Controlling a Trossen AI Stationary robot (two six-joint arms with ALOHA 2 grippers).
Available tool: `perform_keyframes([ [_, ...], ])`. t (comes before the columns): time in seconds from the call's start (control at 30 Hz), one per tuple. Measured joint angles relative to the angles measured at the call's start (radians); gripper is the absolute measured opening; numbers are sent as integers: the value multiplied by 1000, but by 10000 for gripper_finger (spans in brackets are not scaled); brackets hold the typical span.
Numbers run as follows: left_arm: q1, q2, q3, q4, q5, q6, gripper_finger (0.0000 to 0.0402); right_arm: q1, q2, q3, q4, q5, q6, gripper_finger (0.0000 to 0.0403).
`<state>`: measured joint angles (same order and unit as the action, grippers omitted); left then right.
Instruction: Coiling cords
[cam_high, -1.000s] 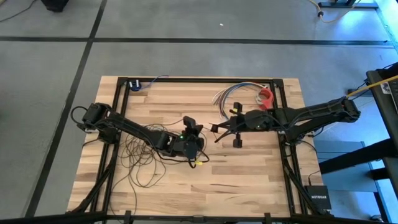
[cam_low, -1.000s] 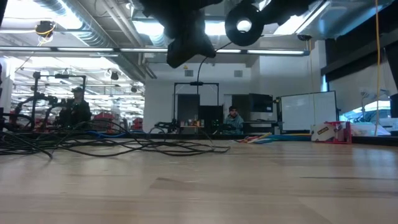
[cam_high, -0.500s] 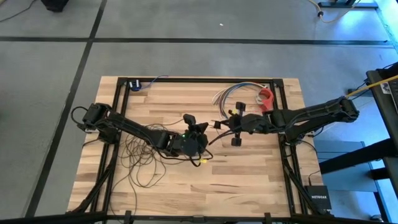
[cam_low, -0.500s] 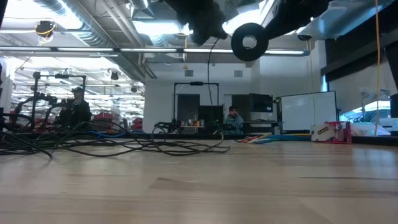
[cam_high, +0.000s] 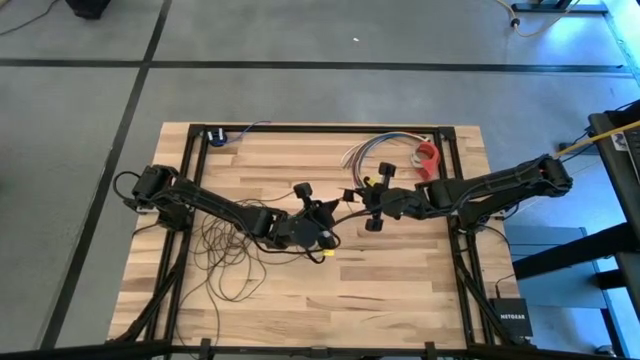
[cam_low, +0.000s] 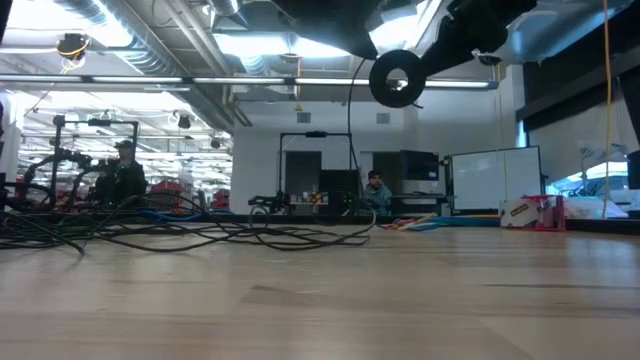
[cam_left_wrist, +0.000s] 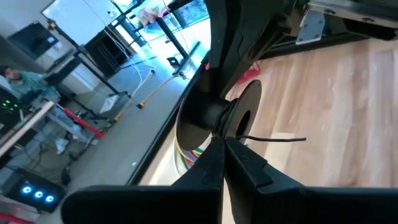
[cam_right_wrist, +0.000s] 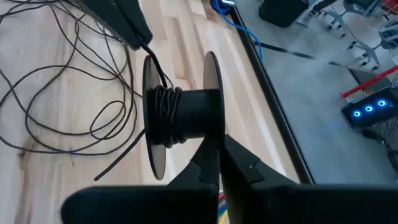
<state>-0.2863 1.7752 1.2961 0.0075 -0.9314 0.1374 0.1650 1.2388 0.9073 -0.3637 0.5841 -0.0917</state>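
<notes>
Cord (cam_high: 228, 262): most of it lies in loose loops on the table's left half, under the left arm. 1 strand runs up to a black spool (cam_right_wrist: 181, 116) held mid-table above the surface, with a few turns already on the hub.

Risks, my read:
- The loose loops overlap, so pulling more in could knot or drag the whole pile.
- Turns sit bunched against 1 flange; slack could let them slip off.
- Both arms meet very close, so the fingers may clash.

Right gripper (cam_right_wrist: 214, 163): fingers clamped together on the spool's flange edge. Left gripper (cam_left_wrist: 225, 149): fingers closed, tips pinching the cord right at the spool.
</notes>
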Motion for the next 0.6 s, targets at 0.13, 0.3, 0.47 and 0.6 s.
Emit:
perform_keyframes([
  [0.13, 0, -1, 2, -33, 4, -35, 0, -1, 0, 0, 0, 1, 0, 1],
  [0.3, 12, -2, 2, -86, 16, -106, 25, -3, 0, -1, -3, 16, -4, 1],
  [0.47, 13, -3, 2, -147, 19, -156, 73, -3, 1, -2, -2, 25, -15, 1],
  [0.6, 6, -3, 2, -204, 19, -170, 96, -3, 1, -2, 0, 22, -19, 1],
])
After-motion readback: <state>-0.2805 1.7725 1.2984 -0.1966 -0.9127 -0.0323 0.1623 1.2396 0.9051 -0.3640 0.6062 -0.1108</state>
